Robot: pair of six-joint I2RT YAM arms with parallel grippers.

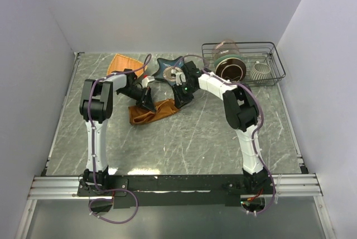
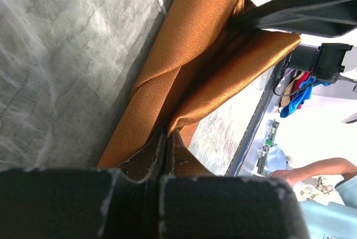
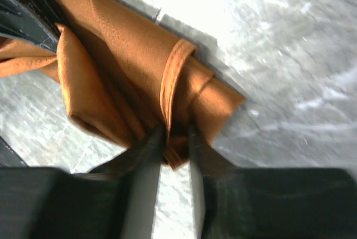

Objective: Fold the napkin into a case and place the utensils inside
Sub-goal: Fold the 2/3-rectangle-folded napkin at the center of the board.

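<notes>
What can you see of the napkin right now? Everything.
The napkin is rust-orange woven cloth with a slight sheen and a hemmed edge, loosely folded into a rumpled strip lying on the grey marbled table, left of centre. The left gripper is pinched shut on its left part; the right gripper straddles the right end, fingers slightly apart.
</notes>
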